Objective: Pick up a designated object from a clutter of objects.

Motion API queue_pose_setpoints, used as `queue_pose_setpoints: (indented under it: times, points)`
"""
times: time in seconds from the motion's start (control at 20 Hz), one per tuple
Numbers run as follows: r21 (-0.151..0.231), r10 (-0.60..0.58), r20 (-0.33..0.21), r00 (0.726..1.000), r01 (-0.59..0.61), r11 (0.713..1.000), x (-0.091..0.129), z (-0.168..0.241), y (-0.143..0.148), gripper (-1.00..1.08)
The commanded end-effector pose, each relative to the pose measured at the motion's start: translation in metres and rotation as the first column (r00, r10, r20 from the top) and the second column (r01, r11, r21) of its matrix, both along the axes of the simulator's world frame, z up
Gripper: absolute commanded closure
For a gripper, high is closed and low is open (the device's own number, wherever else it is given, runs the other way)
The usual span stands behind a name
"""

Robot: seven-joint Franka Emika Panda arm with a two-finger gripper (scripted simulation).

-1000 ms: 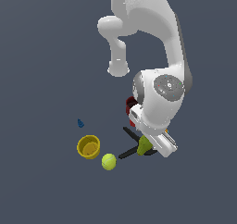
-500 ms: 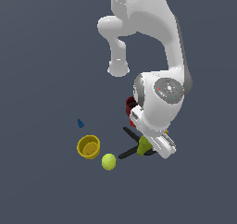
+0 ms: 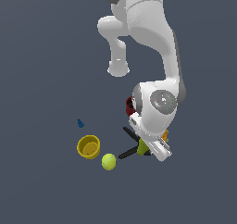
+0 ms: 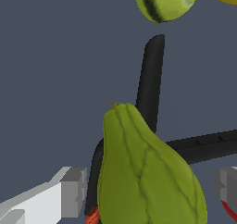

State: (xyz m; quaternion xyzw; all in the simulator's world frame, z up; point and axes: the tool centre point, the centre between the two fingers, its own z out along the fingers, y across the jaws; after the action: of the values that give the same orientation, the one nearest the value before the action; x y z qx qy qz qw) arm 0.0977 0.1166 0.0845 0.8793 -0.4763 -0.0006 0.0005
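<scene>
Exterior view: the arm bends low over the clutter on the grey bench (image 3: 41, 56); the olive-green pear (image 3: 142, 147) peeks from under the wrist, beside the black clamp (image 3: 127, 153), with the yellow-green ball (image 3: 109, 161) and yellow cup (image 3: 88, 146) toward the exterior view's left.

Wrist view: the pear (image 4: 146, 172), veined, lumpy, narrowing to its stem, lies across the clamp (image 4: 150, 79). The end effector (image 4: 150, 190) stands open, one finger (image 4: 74, 190) either side, not touching it.
</scene>
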Motion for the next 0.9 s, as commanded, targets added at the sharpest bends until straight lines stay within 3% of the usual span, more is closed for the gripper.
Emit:
queue_pose_setpoints:
  times: [0.0, 0.15, 0.2, 0.85]
  points:
    - [0.000, -0.001, 0.002, 1.000, 0.001, 1.000, 0.0007, -0.0055, -0.0001, -0.92]
    - [0.000, -0.001, 0.002, 1.000, 0.001, 1.000, 0.0017, -0.0059, 0.0001, -0.92]
    - [0.000, -0.001, 0.002, 1.000, 0.001, 1.000, 0.0017, -0.0059, 0.0001, 1.08]
    - [0.001, 0.000, 0.002, 1.000, 0.000, 1.000, 0.0019, -0.0028, 0.0016, 1.08]
